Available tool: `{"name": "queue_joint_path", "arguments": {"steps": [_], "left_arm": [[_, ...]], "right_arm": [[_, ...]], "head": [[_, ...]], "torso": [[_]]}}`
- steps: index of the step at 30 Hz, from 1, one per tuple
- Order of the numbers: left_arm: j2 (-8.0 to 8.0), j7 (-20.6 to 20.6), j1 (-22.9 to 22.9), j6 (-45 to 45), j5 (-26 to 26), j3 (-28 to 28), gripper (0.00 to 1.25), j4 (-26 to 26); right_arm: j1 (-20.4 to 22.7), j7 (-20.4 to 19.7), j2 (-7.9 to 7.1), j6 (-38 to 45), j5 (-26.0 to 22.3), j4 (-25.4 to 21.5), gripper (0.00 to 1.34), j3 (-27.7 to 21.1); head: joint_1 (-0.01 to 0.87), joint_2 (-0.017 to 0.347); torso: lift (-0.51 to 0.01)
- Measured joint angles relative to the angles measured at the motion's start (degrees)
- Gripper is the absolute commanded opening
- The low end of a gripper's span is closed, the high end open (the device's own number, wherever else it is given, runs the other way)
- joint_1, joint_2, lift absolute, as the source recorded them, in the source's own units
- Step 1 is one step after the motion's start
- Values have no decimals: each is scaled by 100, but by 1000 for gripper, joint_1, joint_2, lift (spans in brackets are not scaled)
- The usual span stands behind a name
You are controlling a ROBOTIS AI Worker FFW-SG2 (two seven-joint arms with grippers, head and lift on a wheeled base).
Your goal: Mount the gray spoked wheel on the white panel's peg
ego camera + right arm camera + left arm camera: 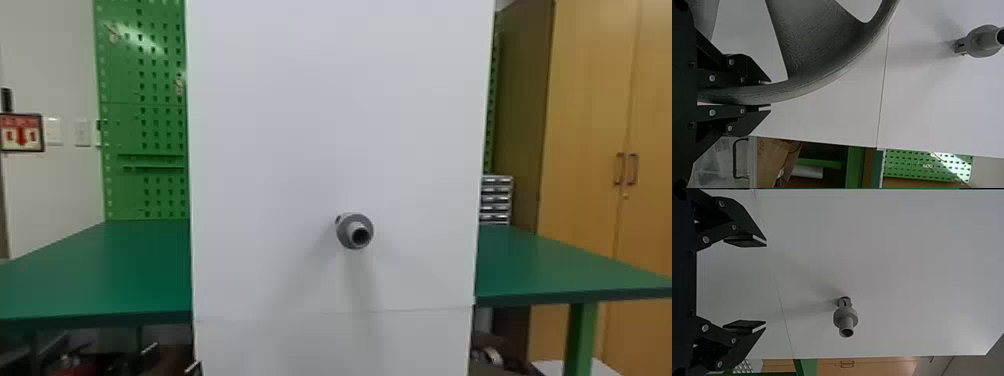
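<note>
Gray and spoked, the wheel (828,74) is clamped by its rim between the fingers of the right gripper (770,96), in front of the white panel (300,125) and apart from the peg (354,225), as seen in the right wrist view. The peg, gray and hollow-ended with a round collar, juts bare from the panel; in the head view it sits toward five o'clock from the panel's middle. The left gripper (766,284) faces the panel, its fingers spread wide and empty, in the left wrist view. Beyond the panel, as the head view shows, green tabletop (100,275) extends at eight and four o'clock, a green pegboard (150,117) stands at ten, small drawers (495,199) are stacked at three, and a wooden cabinet (585,150) rises between two and three.
</note>
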Motion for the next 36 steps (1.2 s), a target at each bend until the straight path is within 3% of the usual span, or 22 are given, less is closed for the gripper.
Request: {"name": "queue_joint_path", "arguments": {"steps": [10, 17, 36], "left_arm": [[-18, 99, -9, -26, 199, -124, 729, 76], [-8, -99, -71, -27, 273, -89, 729, 183], [-2, -98, -115, -27, 213, -143, 729, 201]], "right_arm": [[6, 0, 13, -6, 36, 29, 233, -14], [8, 0, 20, -9, 41, 44, 233, -14], [25, 0, 56, -31, 37, 73, 233, -48]], "head": [[123, -8], [123, -8], [123, -8]], "torso": [[-399], [-399], [-399]]}}
